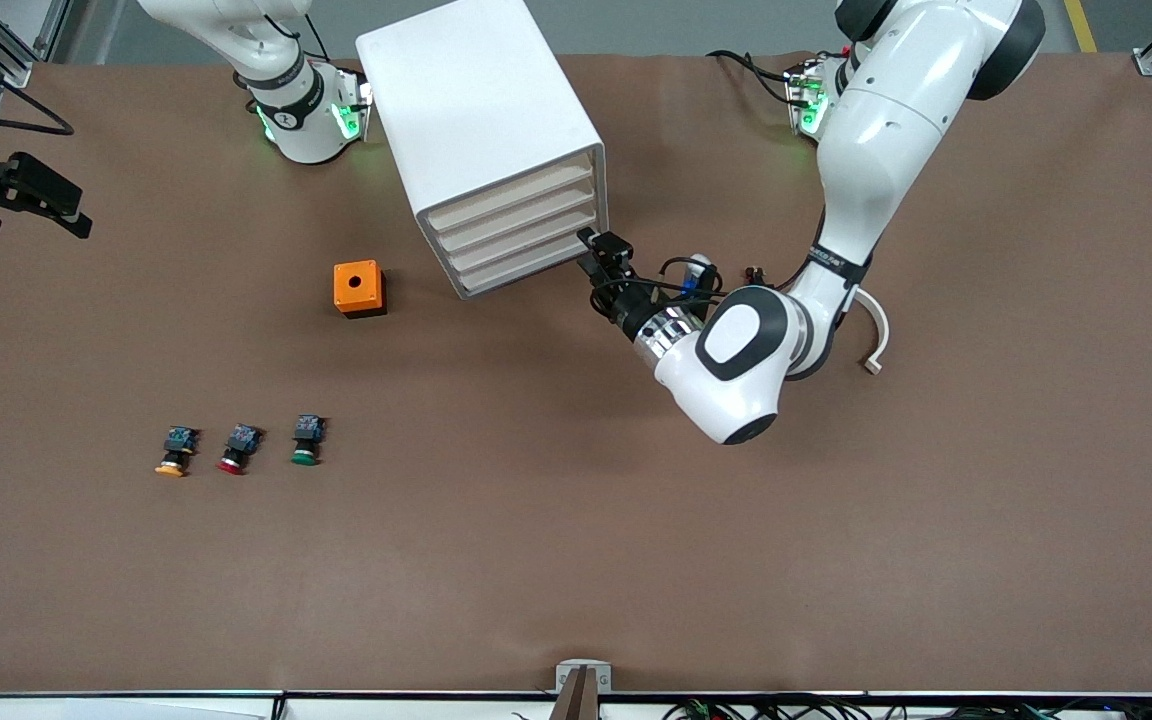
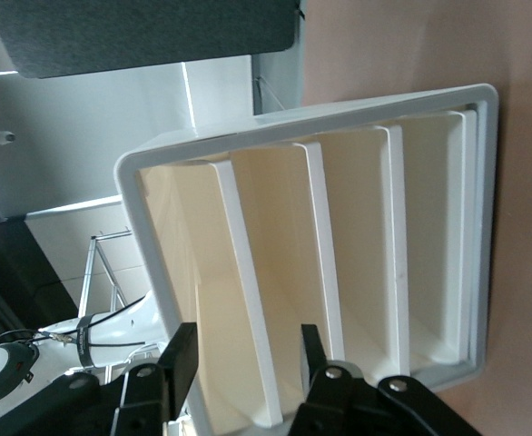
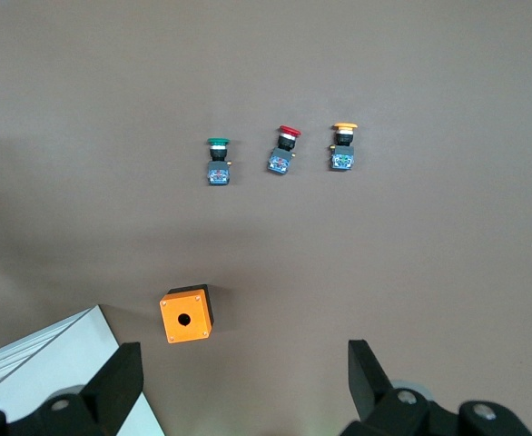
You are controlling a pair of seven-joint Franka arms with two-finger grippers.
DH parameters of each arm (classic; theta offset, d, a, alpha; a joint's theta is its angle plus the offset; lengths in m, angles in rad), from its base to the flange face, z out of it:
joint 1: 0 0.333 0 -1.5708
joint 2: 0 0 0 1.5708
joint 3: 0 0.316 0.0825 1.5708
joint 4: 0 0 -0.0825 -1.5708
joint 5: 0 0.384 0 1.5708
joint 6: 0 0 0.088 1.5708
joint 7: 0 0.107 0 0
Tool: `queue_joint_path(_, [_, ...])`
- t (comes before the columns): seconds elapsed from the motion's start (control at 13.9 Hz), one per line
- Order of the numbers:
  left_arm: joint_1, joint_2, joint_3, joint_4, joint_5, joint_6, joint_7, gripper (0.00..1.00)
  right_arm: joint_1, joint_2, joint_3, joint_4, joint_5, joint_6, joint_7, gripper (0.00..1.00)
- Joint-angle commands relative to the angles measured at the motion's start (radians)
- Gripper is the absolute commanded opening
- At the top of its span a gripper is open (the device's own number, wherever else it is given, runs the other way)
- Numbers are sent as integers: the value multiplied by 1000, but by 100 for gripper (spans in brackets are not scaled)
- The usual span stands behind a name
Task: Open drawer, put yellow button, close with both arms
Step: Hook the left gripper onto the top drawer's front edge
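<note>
Facing the drawer (image 2: pixel 202 300), left tool (image 2: pixel 243 363) gapes; front shows it.

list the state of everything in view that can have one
drawer: shut, flush with the three below
left gripper: open, at the cabinet front's lower corner
right gripper: open, raised above the table, waiting
yellow button: lying on the table, untouched
red button: lying beside it
green button: lying in the same row
orange box: upright, hole on top

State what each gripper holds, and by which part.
Nothing is held. The left gripper is open at the cabinet front; the right gripper is open above the table.
</note>
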Motion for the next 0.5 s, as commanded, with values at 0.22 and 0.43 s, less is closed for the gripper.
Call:
queue_joint_path(0.22, [-23, 22, -84, -36, -24, -18, -35, 51, -16, 132, -6, 16, -5, 29, -63, 100])
queue_joint_path(0.43, [-44, 22, -95, -39, -24, -18, -43, 51, -86, 250, -7, 45, 10, 47, -67, 100])
